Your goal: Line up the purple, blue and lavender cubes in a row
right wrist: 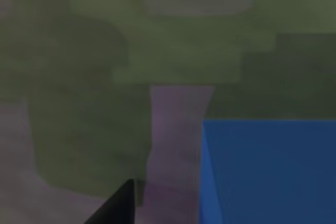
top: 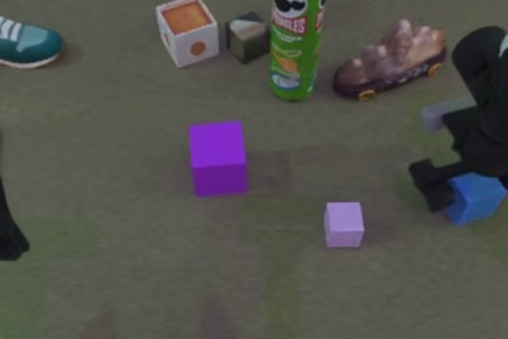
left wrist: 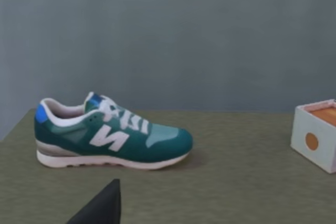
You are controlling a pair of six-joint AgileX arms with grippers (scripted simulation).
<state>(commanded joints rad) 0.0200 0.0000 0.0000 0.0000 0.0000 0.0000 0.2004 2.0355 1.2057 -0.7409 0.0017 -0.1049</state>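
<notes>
The purple cube [top: 217, 157] rests left of the table's centre. Nearer the front, to its right, is the smaller lavender cube [top: 344, 224]. The blue cube [top: 476, 198] is at the right edge, inside my right gripper [top: 458, 190], which is open. One dark finger [top: 431, 185] stands just left of the cube; the other finger is hidden. In the right wrist view the blue cube [right wrist: 268, 171] fills one corner, with a gap between it and the one visible fingertip [right wrist: 119, 205]. My left gripper [top: 9, 237] is parked at the left edge, open, with one fingertip [left wrist: 107, 203] showing.
Along the back stand a teal sneaker [top: 28, 41], a white cube with orange faces [top: 188, 31], a small dark grey-and-beige cube [top: 247, 36], a tall green crisp can [top: 298, 29] and a brown toy vehicle on wheels [top: 389, 59]. The left wrist view shows the sneaker [left wrist: 113, 137] and the white cube [left wrist: 317, 135].
</notes>
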